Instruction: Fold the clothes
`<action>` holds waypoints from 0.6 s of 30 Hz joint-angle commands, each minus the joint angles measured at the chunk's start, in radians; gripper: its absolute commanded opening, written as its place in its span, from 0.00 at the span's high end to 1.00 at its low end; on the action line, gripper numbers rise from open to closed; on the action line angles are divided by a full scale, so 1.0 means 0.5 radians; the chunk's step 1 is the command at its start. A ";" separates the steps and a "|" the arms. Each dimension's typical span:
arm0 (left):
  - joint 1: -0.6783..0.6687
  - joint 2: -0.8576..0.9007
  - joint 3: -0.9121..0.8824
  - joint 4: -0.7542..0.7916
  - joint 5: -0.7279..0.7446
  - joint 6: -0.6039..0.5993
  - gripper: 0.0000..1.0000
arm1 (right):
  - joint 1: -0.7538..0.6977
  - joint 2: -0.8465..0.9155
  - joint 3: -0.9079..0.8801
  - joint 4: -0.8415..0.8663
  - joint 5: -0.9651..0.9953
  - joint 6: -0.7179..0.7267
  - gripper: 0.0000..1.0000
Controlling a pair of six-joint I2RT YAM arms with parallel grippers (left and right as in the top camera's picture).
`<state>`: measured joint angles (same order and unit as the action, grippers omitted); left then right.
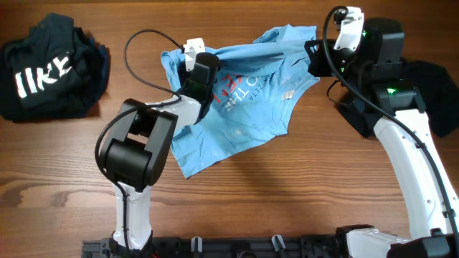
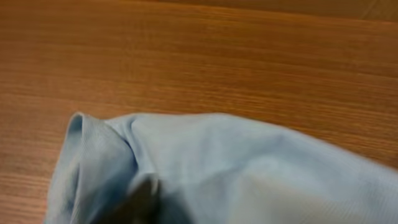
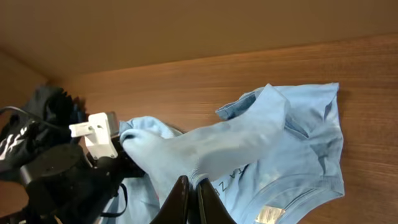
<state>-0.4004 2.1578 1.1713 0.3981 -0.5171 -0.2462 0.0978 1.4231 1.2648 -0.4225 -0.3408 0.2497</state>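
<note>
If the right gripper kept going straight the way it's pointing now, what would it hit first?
The blue shirt it is pinching: the right gripper points into the raised fabric. Beyond that probably the wooden table, though depth is unclear.

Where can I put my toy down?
Most bare wood is at the front of the table, between the blue shirt and the right arm. More lies in front of the black clothes pile, beside the left arm. The back is crowded: shirt, arms, dark cloth.
</note>
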 commanded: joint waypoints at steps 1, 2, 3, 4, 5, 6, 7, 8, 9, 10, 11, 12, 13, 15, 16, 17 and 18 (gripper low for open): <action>0.055 0.006 0.013 0.060 -0.126 0.001 0.95 | -0.011 -0.001 0.002 0.013 0.053 0.025 0.96; 0.052 -0.010 0.013 0.072 -0.165 0.006 0.96 | -0.011 -0.001 0.002 0.013 0.053 0.024 0.96; 0.049 -0.032 0.013 0.072 -0.188 0.008 0.96 | -0.011 -0.001 0.002 0.013 0.053 0.024 0.96; 0.043 -0.064 0.013 0.067 -0.210 0.018 0.96 | -0.011 -0.001 0.002 0.013 0.061 0.024 0.96; 0.035 -0.102 0.013 0.063 -0.232 0.052 0.96 | -0.011 -0.001 0.002 0.013 0.074 0.022 0.96; 0.026 -0.159 0.013 0.050 -0.253 0.101 0.96 | -0.011 -0.001 0.002 0.013 0.095 0.020 0.96; 0.018 -0.213 0.013 0.031 -0.259 0.137 0.96 | -0.011 -0.001 0.002 0.013 0.105 0.006 0.96; 0.012 -0.260 0.013 0.010 -0.259 0.171 0.96 | -0.011 -0.001 0.002 0.014 0.106 -0.011 0.96; 0.005 -0.331 0.013 -0.035 -0.265 0.196 0.96 | -0.011 -0.001 0.002 0.014 0.107 -0.027 0.96; 0.001 -0.404 0.013 -0.091 -0.265 0.222 0.96 | -0.011 -0.001 0.002 0.014 0.108 -0.030 0.96; -0.002 -0.503 0.013 -0.175 -0.264 0.225 0.96 | -0.011 -0.002 0.003 0.013 0.105 -0.053 0.96; -0.002 -0.567 0.013 -0.236 -0.263 0.224 0.96 | -0.011 -0.007 0.005 0.011 0.105 -0.082 0.96; -0.002 -0.658 0.013 -0.323 -0.263 0.224 0.96 | -0.011 -0.014 0.011 0.001 0.111 -0.085 0.96; -0.004 -0.847 0.013 -0.503 -0.261 0.216 0.96 | -0.011 -0.038 0.053 -0.050 0.111 -0.124 0.96; -0.004 -0.941 0.013 -0.587 -0.252 0.216 0.96 | -0.011 -0.053 0.088 -0.090 0.114 -0.143 0.96; -0.004 -1.038 0.013 -0.672 -0.230 0.215 0.96 | -0.011 -0.069 0.130 -0.134 0.116 -0.165 0.96; -0.003 -1.153 0.013 -0.766 -0.194 0.215 0.96 | -0.011 -0.092 0.185 -0.186 0.130 -0.191 0.96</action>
<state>-0.4046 1.7634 1.1717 0.1028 -0.6086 -0.1520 0.0994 1.4246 1.2778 -0.4808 -0.3061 0.2111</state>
